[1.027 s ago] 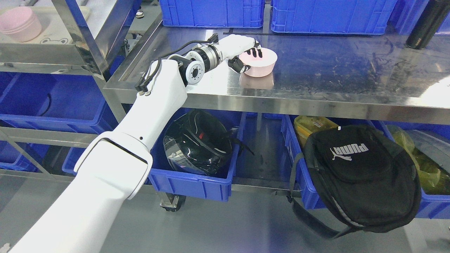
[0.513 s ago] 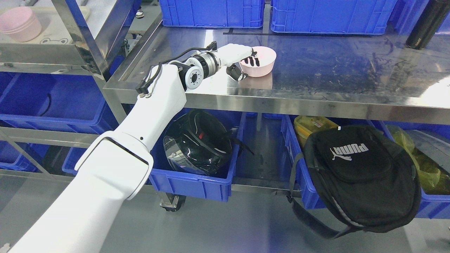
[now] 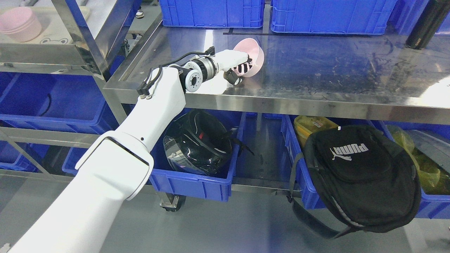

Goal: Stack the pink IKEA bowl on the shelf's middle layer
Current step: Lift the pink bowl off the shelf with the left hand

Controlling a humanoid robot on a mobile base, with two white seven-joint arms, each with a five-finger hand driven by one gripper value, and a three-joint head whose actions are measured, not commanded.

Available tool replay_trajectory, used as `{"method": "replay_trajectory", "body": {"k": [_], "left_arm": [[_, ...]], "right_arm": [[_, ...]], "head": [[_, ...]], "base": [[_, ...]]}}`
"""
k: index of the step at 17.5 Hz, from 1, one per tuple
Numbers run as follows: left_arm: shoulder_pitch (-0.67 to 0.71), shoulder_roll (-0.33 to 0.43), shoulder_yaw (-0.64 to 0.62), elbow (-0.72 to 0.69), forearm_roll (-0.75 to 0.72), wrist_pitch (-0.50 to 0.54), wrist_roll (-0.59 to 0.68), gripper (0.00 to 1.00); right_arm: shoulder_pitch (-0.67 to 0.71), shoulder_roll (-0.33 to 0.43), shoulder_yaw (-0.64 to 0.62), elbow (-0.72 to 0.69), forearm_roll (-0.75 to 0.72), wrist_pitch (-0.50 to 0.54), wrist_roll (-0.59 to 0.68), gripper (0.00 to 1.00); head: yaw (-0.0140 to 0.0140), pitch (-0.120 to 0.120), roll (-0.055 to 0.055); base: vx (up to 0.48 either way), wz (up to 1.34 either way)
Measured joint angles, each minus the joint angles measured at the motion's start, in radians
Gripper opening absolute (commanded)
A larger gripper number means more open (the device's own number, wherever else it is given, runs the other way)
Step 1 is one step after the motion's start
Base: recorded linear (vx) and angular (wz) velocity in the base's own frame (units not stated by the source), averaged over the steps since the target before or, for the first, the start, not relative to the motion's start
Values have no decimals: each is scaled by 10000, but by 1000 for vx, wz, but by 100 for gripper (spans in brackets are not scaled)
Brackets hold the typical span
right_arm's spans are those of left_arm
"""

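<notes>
The round pink plastic bowl [image 3: 254,56] is tipped steeply on its side above the stainless steel table top [image 3: 334,70], its opening facing left and slightly toward the camera, its base away from the left hand [image 3: 236,66]. That white hand grips the bowl's near rim, dark fingers [image 3: 242,67] curled inside the cavity and thumb below. The table lies bare to the right; blue plastic crates [image 3: 211,14] line its far edge. At upper left, stacked pink bowls [image 3: 19,23] sit on the metal shelf [image 3: 42,52].
</notes>
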Motion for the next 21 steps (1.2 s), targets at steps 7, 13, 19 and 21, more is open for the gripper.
{"method": "replay_trajectory", "body": {"k": [7, 13, 19, 21], "left_arm": [[-202, 0, 301, -73, 11, 188, 42, 0], [-294, 0, 740, -360, 23, 187, 76, 0], [-284, 0, 1127, -1263, 29, 99, -104, 1], [-30, 0, 1407, -2008, 35, 77, -556, 1]], "right_arm": [[0, 0, 0, 0, 0, 0, 0, 100], [0, 0, 0, 0, 0, 0, 0, 100], [0, 0, 0, 0, 0, 0, -1, 100], [0, 0, 0, 0, 0, 0, -1, 100]], "head": [[0, 0, 0], [0, 0, 0], [0, 0, 0], [0, 0, 0]], "base": [[0, 0], [0, 0], [0, 0], [0, 0]]}}
